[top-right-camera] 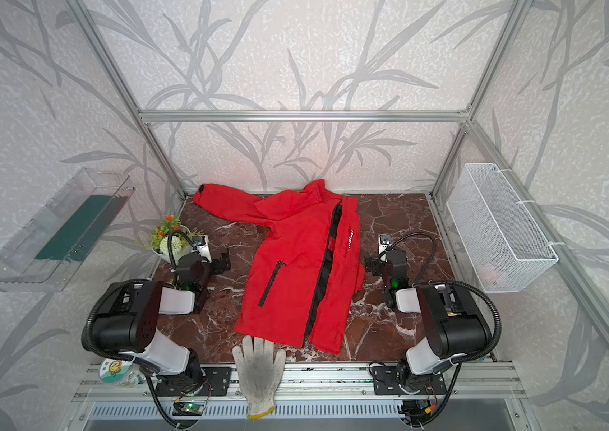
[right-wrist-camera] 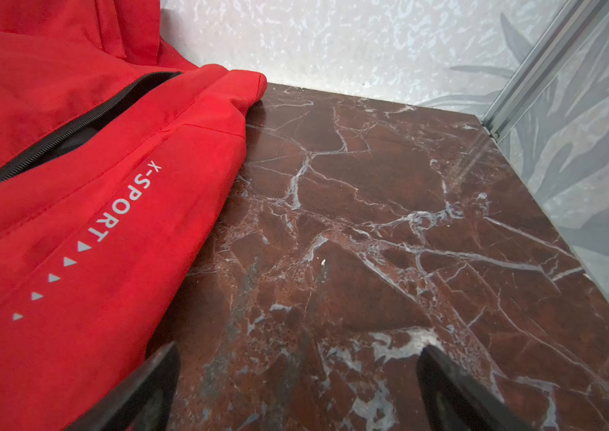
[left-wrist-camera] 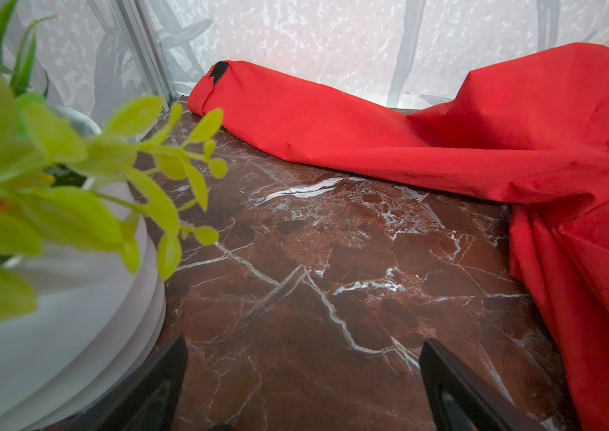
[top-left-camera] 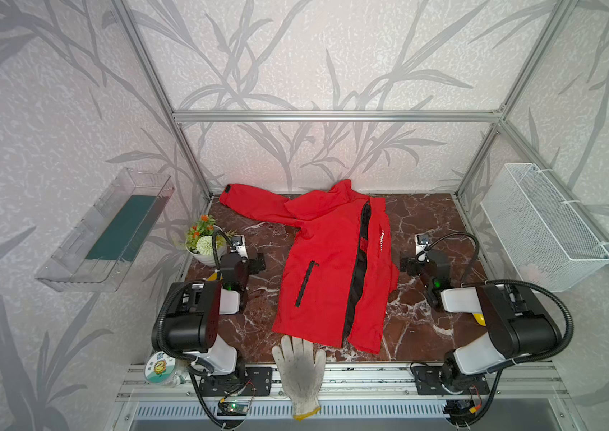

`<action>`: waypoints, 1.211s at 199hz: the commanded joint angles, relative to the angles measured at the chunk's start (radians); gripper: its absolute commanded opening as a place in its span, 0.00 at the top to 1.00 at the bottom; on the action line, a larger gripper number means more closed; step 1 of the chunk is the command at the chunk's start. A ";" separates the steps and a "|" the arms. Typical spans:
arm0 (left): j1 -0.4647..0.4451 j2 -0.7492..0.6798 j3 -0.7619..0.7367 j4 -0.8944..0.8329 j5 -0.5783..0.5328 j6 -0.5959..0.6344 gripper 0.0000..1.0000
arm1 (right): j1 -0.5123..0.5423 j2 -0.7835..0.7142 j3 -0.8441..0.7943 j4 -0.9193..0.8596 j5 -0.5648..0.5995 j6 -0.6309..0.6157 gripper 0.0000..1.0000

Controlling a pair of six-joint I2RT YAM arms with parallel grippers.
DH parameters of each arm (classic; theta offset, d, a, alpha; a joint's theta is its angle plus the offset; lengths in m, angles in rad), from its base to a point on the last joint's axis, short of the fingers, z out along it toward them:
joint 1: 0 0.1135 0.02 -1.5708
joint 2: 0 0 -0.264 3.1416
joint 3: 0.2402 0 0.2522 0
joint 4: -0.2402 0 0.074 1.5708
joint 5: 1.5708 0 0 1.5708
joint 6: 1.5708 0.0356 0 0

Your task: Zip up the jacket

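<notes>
Red thin-fabric windbreaker jacket (top-left-camera: pixel 317 261) lying flat, black front zipper (top-left-camera: pixel 358 261) undone; left gripper (left-wrist-camera: pixel 303 347), right gripper (right-wrist-camera: pixel 299 350) spread wide, empty; zipping all ahead.

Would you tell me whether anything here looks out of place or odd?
Yes: a white work glove lies at the near edge of the table, reaching the hem of the jacket. It plays no part in zipping and sits in the work area. No hand is inside.

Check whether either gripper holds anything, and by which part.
Nothing is held. The left gripper and right gripper both stand open over the bare marble tabletop, one on each side of the red jacket, with no fabric between their jaws.
</notes>
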 commanded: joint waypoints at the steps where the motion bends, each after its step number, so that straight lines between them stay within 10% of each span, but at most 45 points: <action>1: -0.006 -0.021 0.004 0.018 -0.005 0.003 0.01 | -0.003 -0.018 0.015 0.005 -0.019 0.005 0.01; 169: -0.008 -0.034 0.021 -0.026 -0.128 -0.041 0.01 | -0.003 -0.021 0.011 0.023 -0.029 0.000 0.01; 241: -0.018 -0.397 0.516 -1.200 -0.294 -0.175 0.01 | 0.125 -0.482 0.252 -0.845 0.254 0.185 0.01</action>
